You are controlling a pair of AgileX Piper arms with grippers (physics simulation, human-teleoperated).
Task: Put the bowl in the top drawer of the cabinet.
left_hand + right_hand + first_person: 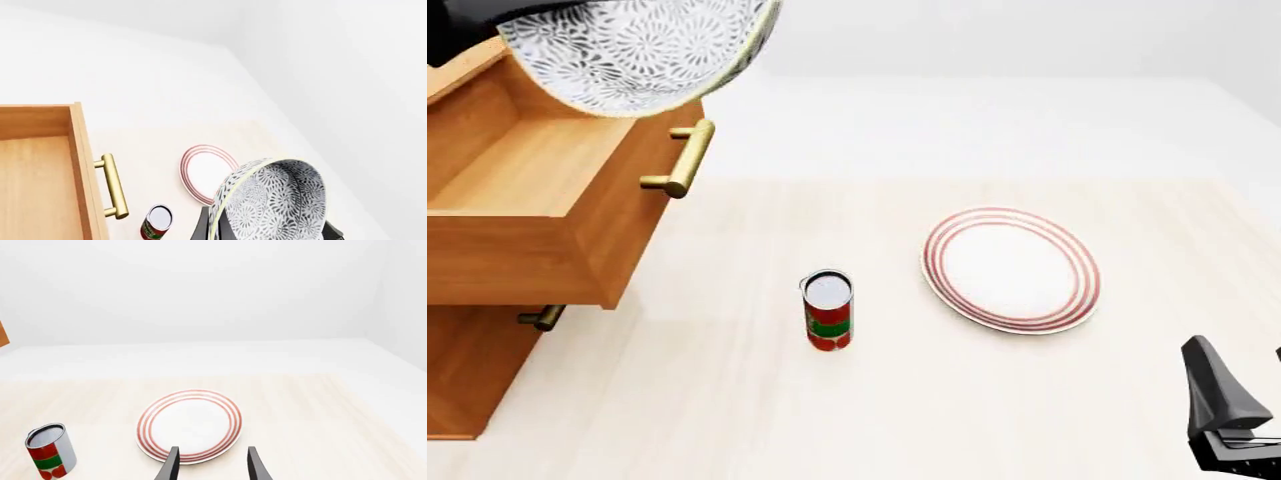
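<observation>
The speckled bowl (641, 50) hangs tilted in the air above the open top drawer (527, 190), over the drawer's back right corner by the brass handle (687, 158). My left gripper (267, 232) is shut on the bowl (273, 200), its dark fingers showing at the bowl's lower rim in the left wrist view. The cabinet (467, 370) stands at the table's left, with the lower drawer's handle (541, 318) under the open drawer. My right gripper (210, 462) is open and holds nothing, low at the front right (1228, 420).
A flat white plate with red rings (1012, 268) lies right of centre. A red and green can (827, 310) stands upright between the cabinet and the plate. The pulled-out drawer overhangs the table at the left.
</observation>
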